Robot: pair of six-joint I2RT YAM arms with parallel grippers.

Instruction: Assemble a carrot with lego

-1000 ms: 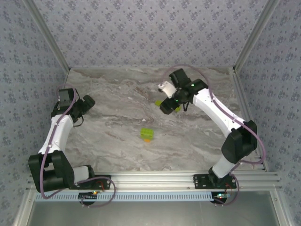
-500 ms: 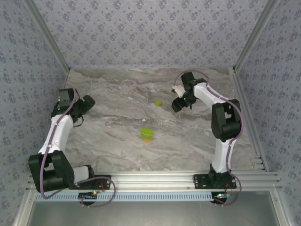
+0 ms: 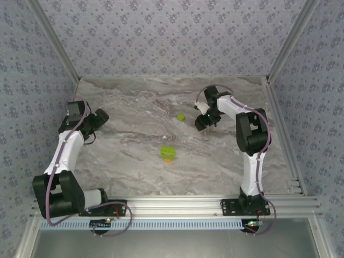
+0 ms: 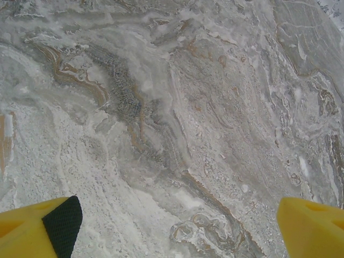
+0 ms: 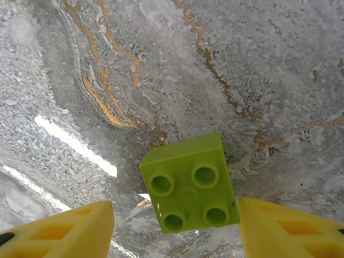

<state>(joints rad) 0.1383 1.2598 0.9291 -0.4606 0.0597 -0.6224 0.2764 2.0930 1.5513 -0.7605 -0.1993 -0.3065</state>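
Note:
A lime-green 2x2 lego brick (image 5: 189, 183) lies studs-up on the marble between the yellow fingers of my right gripper (image 5: 173, 236). The jaws are open; the right finger (image 5: 285, 231) is at the brick's edge, the left finger (image 5: 64, 234) stands apart from it. From above, the right gripper (image 3: 202, 124) is at the back right, covering that brick. Another lime-green brick (image 3: 181, 116) lies just left of it. The carrot (image 3: 167, 153), green bricks on an orange one, sits mid-table. My left gripper (image 4: 177, 236) is open over bare marble, far left (image 3: 100, 116).
The marble table (image 3: 134, 134) is walled by patterned panels at the back and both sides. An aluminium rail (image 3: 177, 204) with the arm bases runs along the near edge. The right arm stands folded upright near the right wall.
The right gripper has shifted right, away from the loose green brick, and come down over the other brick while its jaws narrowed. Its elbow has folded upright. The left arm is still.

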